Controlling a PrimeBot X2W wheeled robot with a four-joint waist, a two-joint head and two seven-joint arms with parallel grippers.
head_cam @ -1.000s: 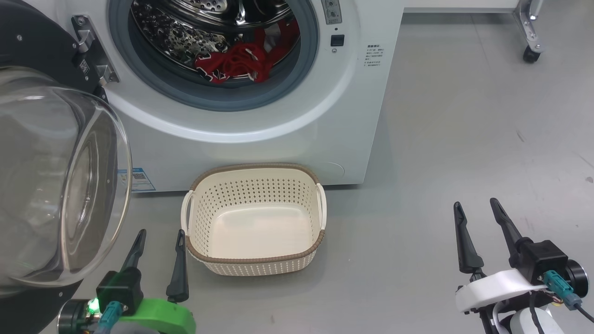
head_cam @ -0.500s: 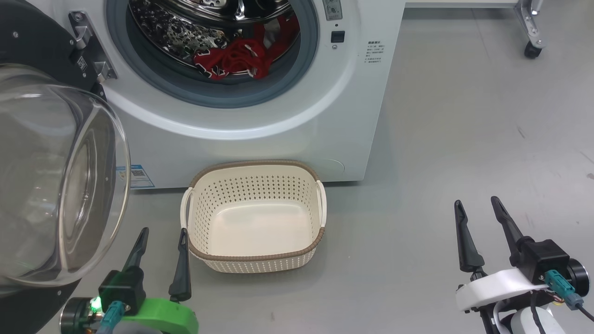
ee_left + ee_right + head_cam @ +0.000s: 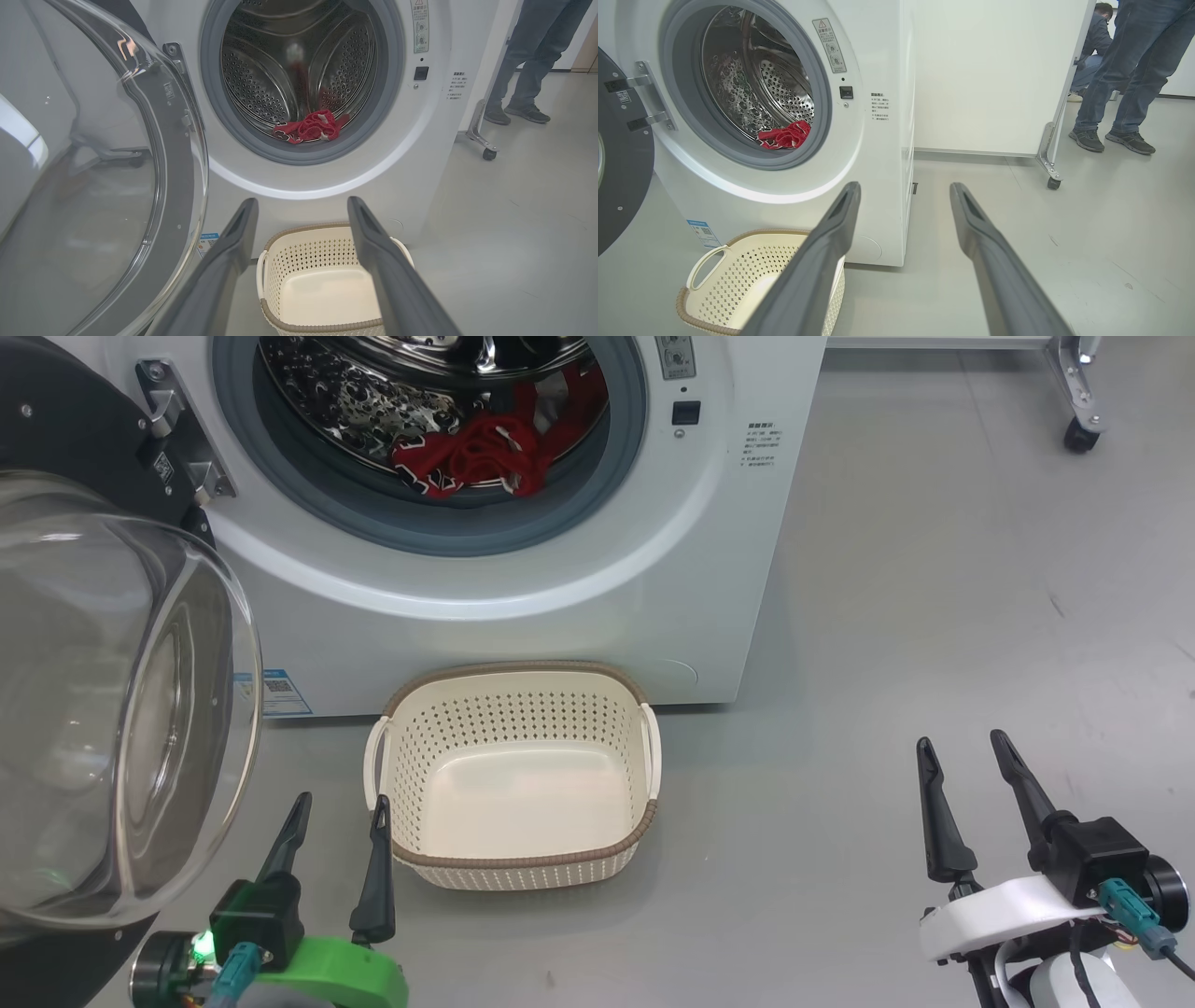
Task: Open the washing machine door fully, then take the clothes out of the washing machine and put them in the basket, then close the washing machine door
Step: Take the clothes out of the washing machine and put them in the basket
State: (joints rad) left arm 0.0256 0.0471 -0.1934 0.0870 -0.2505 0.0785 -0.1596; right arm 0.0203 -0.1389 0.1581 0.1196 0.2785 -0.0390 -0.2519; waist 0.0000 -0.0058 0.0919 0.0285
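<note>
Two people (image 3: 1134, 70) appear beyond washing machine (image 3: 878, 163), right wrist.

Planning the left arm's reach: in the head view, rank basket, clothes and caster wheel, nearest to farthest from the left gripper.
1. Basket, just right of the left gripper.
2. Clothes, ahead in the drum.
3. Caster wheel, far upper right.
</note>
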